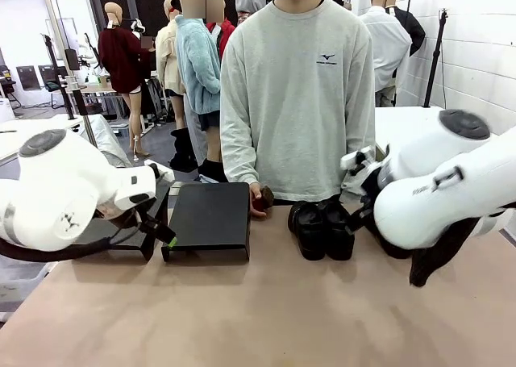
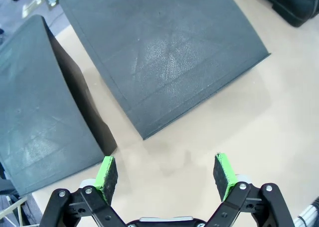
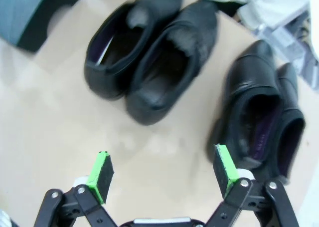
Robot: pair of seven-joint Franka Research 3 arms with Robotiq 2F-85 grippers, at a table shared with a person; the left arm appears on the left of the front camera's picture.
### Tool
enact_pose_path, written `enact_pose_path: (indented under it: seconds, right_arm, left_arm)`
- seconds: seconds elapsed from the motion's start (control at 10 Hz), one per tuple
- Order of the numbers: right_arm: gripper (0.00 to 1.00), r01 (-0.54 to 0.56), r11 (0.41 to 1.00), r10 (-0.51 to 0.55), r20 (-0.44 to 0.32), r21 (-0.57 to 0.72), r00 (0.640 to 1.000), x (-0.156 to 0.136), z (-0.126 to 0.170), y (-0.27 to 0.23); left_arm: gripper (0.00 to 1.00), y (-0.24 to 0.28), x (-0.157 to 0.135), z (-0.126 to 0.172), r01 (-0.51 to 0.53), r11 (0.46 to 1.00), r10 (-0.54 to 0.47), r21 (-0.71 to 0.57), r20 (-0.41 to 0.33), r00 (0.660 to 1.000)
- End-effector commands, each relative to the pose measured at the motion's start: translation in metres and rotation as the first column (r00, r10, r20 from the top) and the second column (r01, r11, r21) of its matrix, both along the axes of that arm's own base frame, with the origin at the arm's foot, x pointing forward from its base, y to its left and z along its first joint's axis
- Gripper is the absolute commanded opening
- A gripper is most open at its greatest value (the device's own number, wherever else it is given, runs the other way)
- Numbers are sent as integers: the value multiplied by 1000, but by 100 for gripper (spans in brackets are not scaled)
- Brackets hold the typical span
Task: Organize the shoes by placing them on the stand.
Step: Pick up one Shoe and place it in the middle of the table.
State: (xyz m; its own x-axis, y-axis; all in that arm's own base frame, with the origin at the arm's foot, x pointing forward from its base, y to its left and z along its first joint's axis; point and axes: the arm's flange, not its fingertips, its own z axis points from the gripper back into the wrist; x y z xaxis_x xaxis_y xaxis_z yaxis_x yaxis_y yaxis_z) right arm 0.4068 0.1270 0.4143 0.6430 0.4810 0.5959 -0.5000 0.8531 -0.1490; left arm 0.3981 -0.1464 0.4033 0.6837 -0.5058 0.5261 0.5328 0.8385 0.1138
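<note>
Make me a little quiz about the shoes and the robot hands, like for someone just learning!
1. True or false: a shoe already sits on the stand.
2. How many shoes are there in the right wrist view? A two, B four, C six.
3. Fill in the gap: the left gripper and the right gripper both have their jaws ___.
Key: 1 false; 2 B; 3 open.

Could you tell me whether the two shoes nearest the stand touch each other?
Touching: in the right wrist view one shoe and its partner lie pressed side to side, no table between.
</note>
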Motion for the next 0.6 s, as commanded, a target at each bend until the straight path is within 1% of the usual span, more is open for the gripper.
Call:
enact_pose_path:
  seconds: [0.0, 0.1, 0.2, 0.3, 0.4, 0.5]
  right_arm:
    - [100, 10, 993, -20, 81, 117, 996, -105, -1, -100]
    - [100, -13, 986, 0, 79, 165, 997, -119, 5, -128]
    - [100, -29, 978, 11, 86, 209, 996, -135, 6, -152]
    - [100, -77, 962, 50, 111, 262, 993, -147, 4, -171]
    - [100, -112, 948, 77, 128, 298, 989, -163, 2, -186]
    - [100, -114, 938, 75, 130, 327, 989, -179, -1, -199]
  left_arm:
    - [100, 50, -22, 38, 62, 994, -71, -94, -98, 993]
    - [100, 70, -24, 55, 79, 988, -92, -131, -97, 991]
    - [100, 91, -25, 70, 74, 983, -88, -167, -73, 994]
    - [100, 106, -24, 79, 107, 963, -127, -247, -63, 990]
    - [100, 116, -31, 89, 139, 944, -156, -300, -34, 987]
    - [100, 123, -40, 99, 177, 931, -188, -320, -4, 982]
